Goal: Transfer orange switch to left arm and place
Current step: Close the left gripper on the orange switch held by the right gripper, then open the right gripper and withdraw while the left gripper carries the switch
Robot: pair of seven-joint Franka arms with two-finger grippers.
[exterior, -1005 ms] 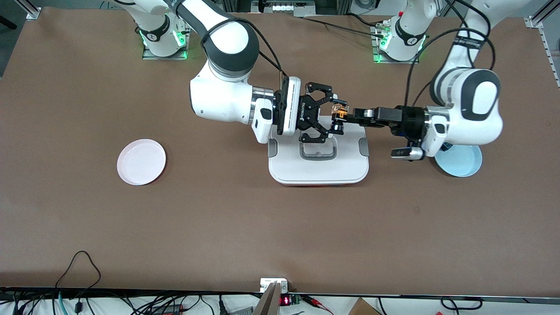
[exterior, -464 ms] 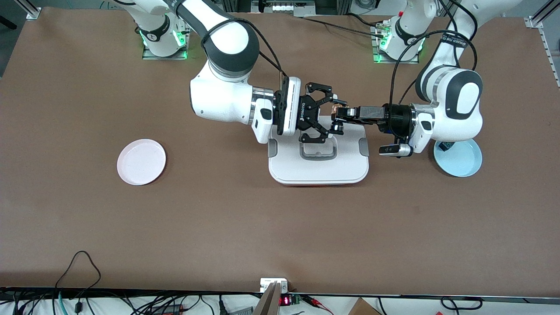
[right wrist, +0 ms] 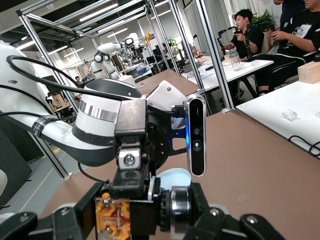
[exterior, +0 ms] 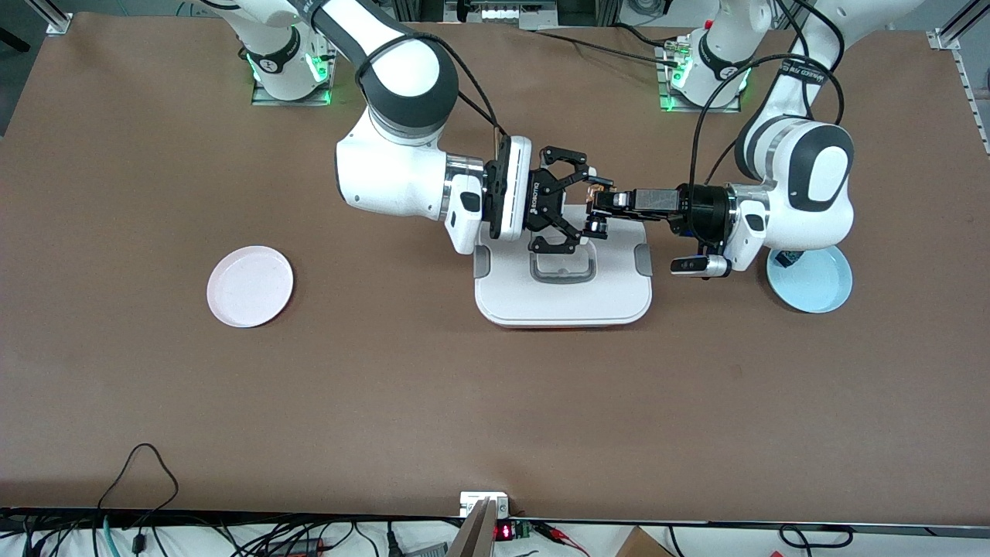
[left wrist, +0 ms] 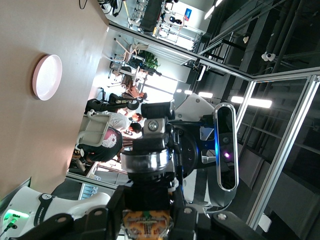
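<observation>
The orange switch (exterior: 597, 203) is held in the air over the white box (exterior: 564, 294), above the box's edge toward the robots. My left gripper (exterior: 604, 201) is shut on the switch's orange body, which shows between its fingers in the left wrist view (left wrist: 147, 222). My right gripper (exterior: 589, 206) is open, with one finger on each side of the switch and its round black barrel. In the right wrist view the switch (right wrist: 112, 217) lies between my right gripper's spread fingers (right wrist: 30, 222). The two grippers face each other over the box.
A pink plate (exterior: 250, 286) lies toward the right arm's end of the table. A light blue plate (exterior: 812, 282) lies under the left arm's wrist, with a small blue switch (exterior: 785, 259) on it. The box's grey handle (exterior: 562, 267) sits below the grippers.
My left arm has moved toward my right gripper, and my left gripper has shut on the switch. My right arm has not moved.
</observation>
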